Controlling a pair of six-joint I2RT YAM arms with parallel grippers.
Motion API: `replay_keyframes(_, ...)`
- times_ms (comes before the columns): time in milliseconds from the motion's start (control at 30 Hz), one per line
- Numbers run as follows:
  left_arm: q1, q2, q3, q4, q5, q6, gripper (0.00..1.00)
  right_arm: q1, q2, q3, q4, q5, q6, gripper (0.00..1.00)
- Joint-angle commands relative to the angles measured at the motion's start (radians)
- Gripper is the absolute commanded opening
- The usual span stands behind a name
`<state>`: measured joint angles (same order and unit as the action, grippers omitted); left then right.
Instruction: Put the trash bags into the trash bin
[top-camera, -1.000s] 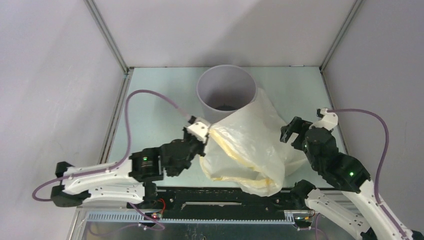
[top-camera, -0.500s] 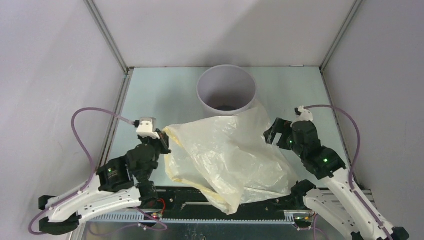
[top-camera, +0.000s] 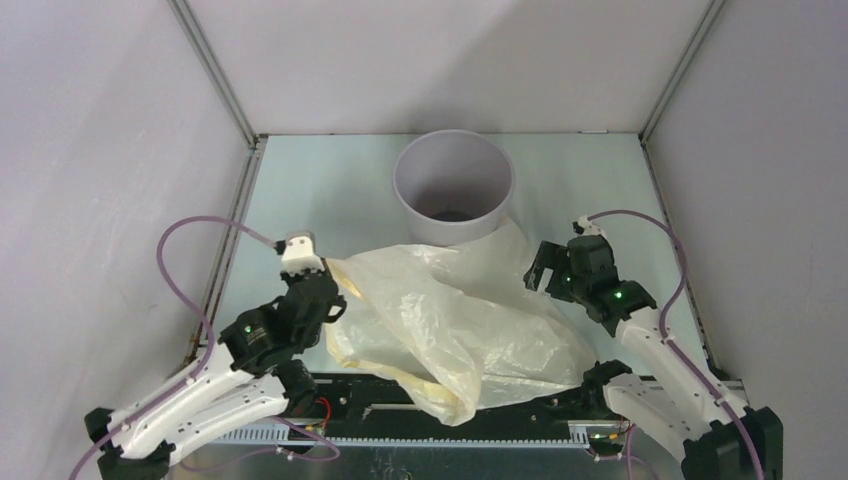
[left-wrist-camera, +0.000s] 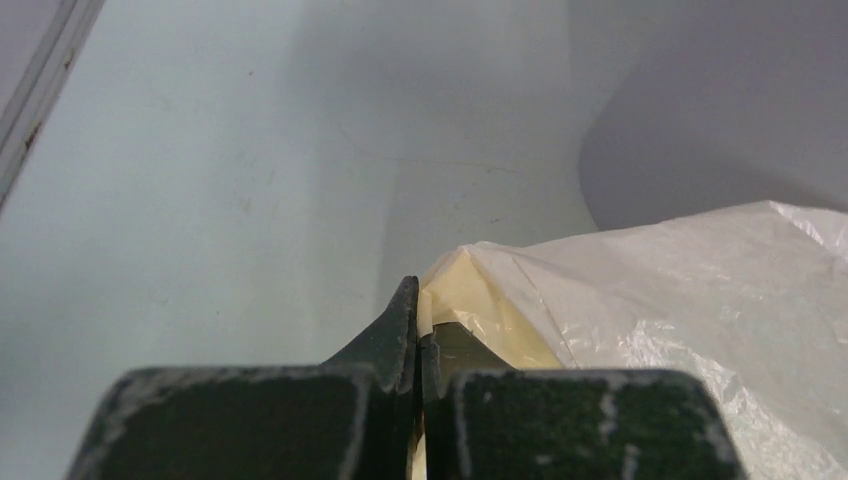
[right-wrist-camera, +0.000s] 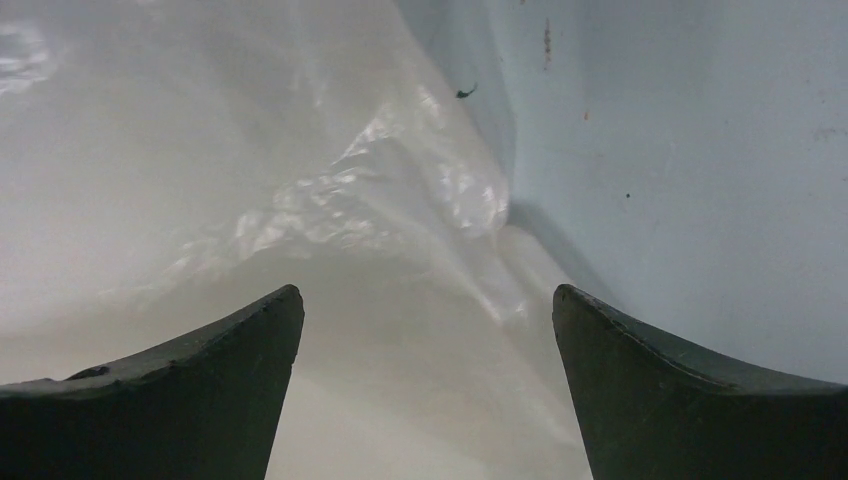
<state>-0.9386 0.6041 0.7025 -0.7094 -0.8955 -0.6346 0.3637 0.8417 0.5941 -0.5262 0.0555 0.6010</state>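
Left claw (left-wrist-camera: 418, 300) is pinching the bag's (top-camera: 470, 320) 9 o'clock corner; right claw (top-camera: 541, 270) is hovering spread at 3. The bag is lying just beside the bin (top-camera: 450, 228), which is at 12. Next, the right claw probably needs a grip, then both lift.

A grey bin (top-camera: 456, 229) stands by the tabletop's (top-camera: 320, 200) far edge. A crinkly yellow bag (top-camera: 470, 320) lies in front, touching it. The left tool (top-camera: 335, 290) holds its left corner; the right tool (top-camera: 540, 272) is beside it.

The left arm (top-camera: 200, 385) reaches forward, and its raised hand (left-wrist-camera: 418, 312) is pressed closed on a corner of the bag (left-wrist-camera: 650, 290). The right arm (top-camera: 650, 335) is bent inward, and its hand (right-wrist-camera: 428, 300) is spread wide, empty.
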Motion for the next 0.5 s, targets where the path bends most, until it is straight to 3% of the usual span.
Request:
replay_keyframes(0,0.101,-0.079,-0.075,0.075,0.097,-0.052,0.00,-0.011,0.078,-0.008,0.064,-0.007,-0.030,0.98)
replay_keyframes(133,0.160,-0.082,-0.141,0.150,0.188,-0.045,0.00,-0.011,0.155,-0.013,0.115,-0.013,-0.032,0.96)
replay_keyframes(467,0.194,-0.037,-0.214,0.215,0.210,-0.088,0.00,-0.090,0.356,-0.021,0.343,-0.168,-0.058,0.92)
